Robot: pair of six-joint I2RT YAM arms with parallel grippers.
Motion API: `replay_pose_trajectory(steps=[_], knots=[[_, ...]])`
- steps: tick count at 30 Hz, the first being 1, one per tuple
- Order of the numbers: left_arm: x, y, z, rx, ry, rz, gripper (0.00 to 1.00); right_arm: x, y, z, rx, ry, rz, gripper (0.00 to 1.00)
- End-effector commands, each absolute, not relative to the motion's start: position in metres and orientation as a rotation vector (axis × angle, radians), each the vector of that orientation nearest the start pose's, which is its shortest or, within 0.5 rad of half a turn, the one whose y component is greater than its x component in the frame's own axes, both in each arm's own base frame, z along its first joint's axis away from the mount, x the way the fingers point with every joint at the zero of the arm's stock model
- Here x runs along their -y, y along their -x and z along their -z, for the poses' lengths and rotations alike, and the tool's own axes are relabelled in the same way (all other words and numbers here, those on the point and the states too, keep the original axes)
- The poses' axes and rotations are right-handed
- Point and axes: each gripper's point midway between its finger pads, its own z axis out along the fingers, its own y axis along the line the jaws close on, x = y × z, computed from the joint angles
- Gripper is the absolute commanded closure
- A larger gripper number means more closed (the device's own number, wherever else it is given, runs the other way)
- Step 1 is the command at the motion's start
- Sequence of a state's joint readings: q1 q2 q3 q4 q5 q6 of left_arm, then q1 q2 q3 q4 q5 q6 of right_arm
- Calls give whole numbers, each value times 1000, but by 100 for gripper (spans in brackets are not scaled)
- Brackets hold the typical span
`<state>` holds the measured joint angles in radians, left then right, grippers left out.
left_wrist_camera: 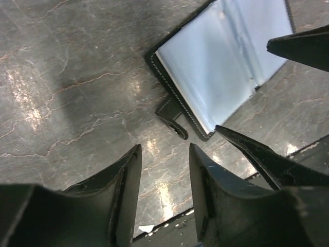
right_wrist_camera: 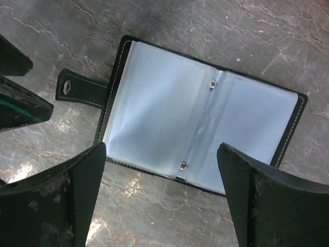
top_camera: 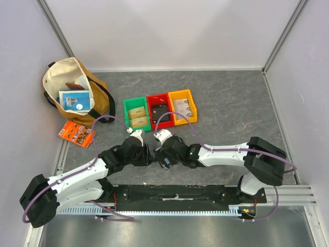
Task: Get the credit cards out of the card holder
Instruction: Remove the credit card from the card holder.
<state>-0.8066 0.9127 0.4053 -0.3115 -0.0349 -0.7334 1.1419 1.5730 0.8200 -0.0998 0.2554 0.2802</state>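
The card holder (right_wrist_camera: 169, 123) lies open and flat on the grey table, its two pale blue clear panels facing up inside a black stitched rim. Its snap strap (right_wrist_camera: 77, 90) sticks out to one side. No credit card shows in the panels. My right gripper (right_wrist_camera: 162, 152) hangs open and wide just above the holder's near edge, holding nothing. My left gripper (left_wrist_camera: 164, 154) stands open beside the strap end of the card holder (left_wrist_camera: 216, 62), with only bare table between its fingers. In the top view both grippers (top_camera: 145, 153) (top_camera: 160, 154) meet over the holder and hide it.
Green (top_camera: 136, 114), red (top_camera: 160, 110) and orange (top_camera: 183, 107) bins stand side by side behind the grippers, with flat card-like pieces in them. A tan bag (top_camera: 74, 92) and an orange packet (top_camera: 77, 134) sit at the back left. White walls enclose the table.
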Motion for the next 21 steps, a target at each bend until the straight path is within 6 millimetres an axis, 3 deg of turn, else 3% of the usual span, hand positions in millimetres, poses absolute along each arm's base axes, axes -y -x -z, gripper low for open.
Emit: replay_pose_trajectory(steps=[1, 10, 15, 21], knots=[[198, -164, -45, -2487, 10, 652, 57, -341, -197, -52, -2196, 855, -311, 5], [201, -161, -32, -2513, 33, 671, 63, -344, -194, -39, -2210, 882, -260, 5], [209, -161, -46, -2466, 42, 757, 59, -337, -197, -31, -2221, 867, -199, 10], [212, -165, -56, -2414, 69, 802, 49, -333, -199, -26, -2230, 854, -172, 23]])
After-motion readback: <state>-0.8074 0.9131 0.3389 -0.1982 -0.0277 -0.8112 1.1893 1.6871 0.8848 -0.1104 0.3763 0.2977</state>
